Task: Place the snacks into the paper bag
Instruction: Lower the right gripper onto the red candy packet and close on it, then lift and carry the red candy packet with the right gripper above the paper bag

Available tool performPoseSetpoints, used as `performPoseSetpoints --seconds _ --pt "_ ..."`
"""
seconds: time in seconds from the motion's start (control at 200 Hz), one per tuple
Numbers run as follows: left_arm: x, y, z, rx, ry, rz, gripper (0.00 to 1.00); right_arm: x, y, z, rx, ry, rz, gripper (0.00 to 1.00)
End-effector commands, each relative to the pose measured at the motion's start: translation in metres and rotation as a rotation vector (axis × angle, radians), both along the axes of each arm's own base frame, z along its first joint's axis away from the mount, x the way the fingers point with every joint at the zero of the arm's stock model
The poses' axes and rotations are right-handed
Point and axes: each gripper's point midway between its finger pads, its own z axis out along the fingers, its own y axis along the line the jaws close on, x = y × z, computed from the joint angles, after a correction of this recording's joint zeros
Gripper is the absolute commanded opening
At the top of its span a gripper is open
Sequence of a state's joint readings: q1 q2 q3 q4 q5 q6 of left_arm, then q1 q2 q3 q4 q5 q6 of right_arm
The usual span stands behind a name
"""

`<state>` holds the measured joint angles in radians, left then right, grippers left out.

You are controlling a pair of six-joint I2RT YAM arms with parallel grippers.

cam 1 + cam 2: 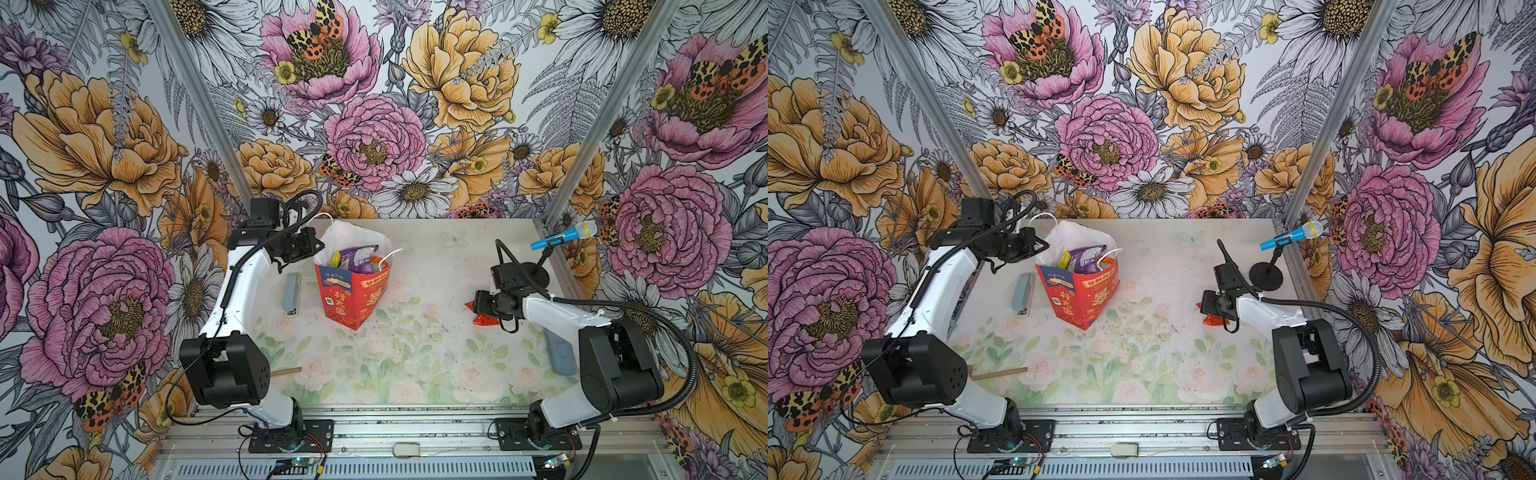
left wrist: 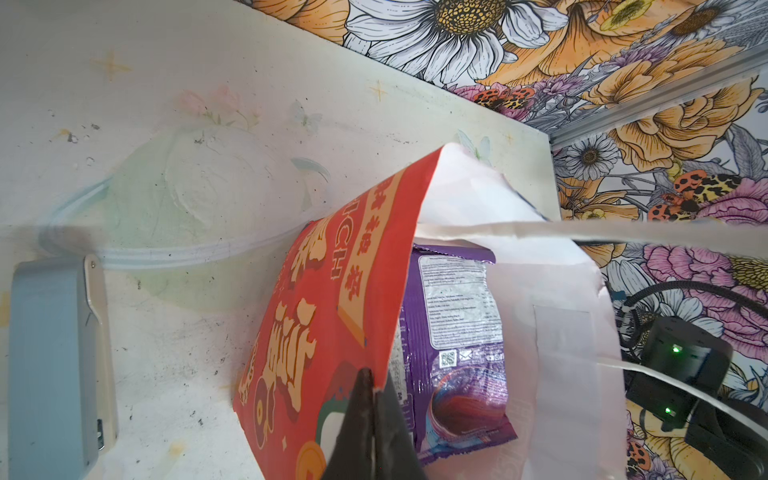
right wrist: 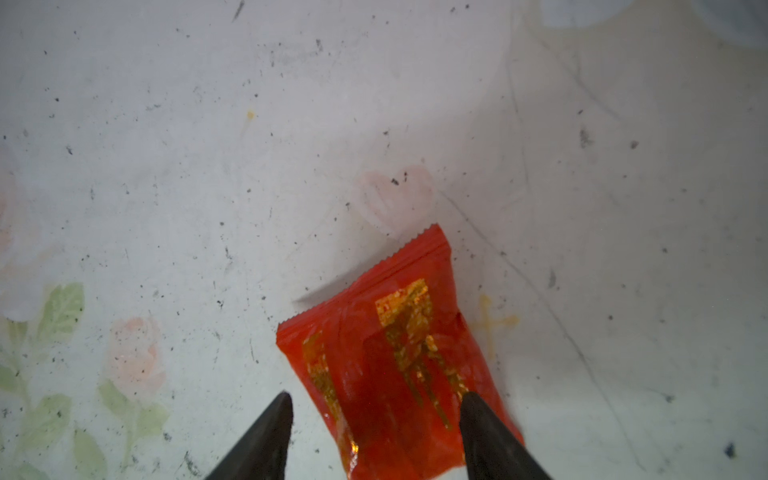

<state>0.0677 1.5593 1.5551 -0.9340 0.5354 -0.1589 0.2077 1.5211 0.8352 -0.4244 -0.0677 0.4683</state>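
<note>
The red paper bag (image 1: 353,297) (image 1: 1080,296) stands upright at the back left of the table, its white inside showing. My left gripper (image 2: 374,384) (image 1: 318,248) is shut on the bag's red rim (image 2: 399,291). Inside lie a purple snack packet (image 2: 453,332) (image 1: 358,255), a yellow-green one (image 1: 336,257) and an orange one (image 1: 379,262). A small red-orange packet (image 3: 390,357) (image 1: 484,321) (image 1: 1212,321) lies flat on the table at the right. My right gripper (image 3: 376,399) (image 1: 473,305) hangs open just over its near end, one finger on each side.
A grey rectangular block (image 1: 292,293) (image 2: 54,365) lies left of the bag. A blue toy microphone (image 1: 565,237) on a black stand is at the back right. A grey-blue object (image 1: 561,353) lies by the right arm, and a wooden stick (image 1: 286,371) near the left arm's base.
</note>
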Motion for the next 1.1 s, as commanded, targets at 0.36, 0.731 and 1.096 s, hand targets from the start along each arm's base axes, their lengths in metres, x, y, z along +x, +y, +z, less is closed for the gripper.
performPoseSetpoints --seconds 0.36,0.731,1.096 --pt "-0.002 0.000 -0.002 0.005 0.006 0.011 0.00 -0.003 0.010 -0.018 -0.102 0.042 0.038 0.44" --pt "-0.002 0.000 -0.002 0.006 0.006 0.011 0.00 0.004 0.024 0.004 -0.067 -0.013 0.054 0.00" --pt "-0.002 0.000 -0.003 0.003 0.007 0.010 0.00 0.023 0.072 0.096 -0.008 -0.197 0.140 0.00"
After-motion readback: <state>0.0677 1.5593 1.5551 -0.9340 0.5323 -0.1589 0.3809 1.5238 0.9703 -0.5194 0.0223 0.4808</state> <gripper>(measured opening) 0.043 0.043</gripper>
